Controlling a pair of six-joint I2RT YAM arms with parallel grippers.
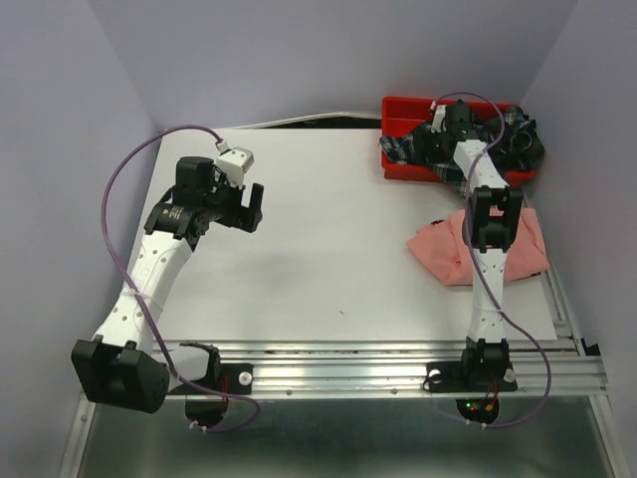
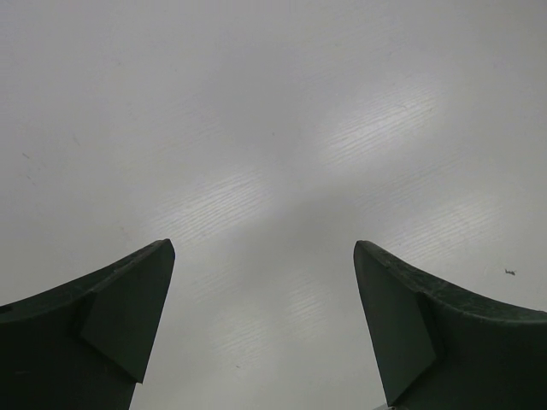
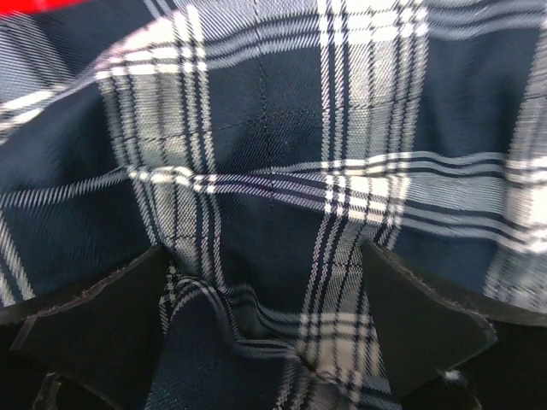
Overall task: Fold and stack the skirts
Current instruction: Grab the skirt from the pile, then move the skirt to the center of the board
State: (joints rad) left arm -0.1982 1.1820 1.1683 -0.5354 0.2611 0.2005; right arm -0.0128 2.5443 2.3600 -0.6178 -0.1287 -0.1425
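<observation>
The plaid skirt (image 1: 513,139) lies bunched in the red tray (image 1: 398,105) at the back right. It fills the right wrist view (image 3: 273,128). My right gripper (image 1: 448,137) reaches down into the tray. In its wrist view the gripper (image 3: 265,290) is open, its jaws pressed down on either side of a raised fold of plaid. The salmon-pink skirt (image 1: 443,249) lies crumpled on the table in front of the tray, partly hidden by the right arm. My left gripper (image 1: 251,207) is open and empty above the table's left side; in its wrist view (image 2: 263,256) it shows only bare table.
The white table top (image 1: 328,229) is ringed by purple-grey walls. A metal rail (image 1: 378,354) runs along the near edge. A purple cable loops from each arm. Part of the plaid skirt hangs over the tray's front wall.
</observation>
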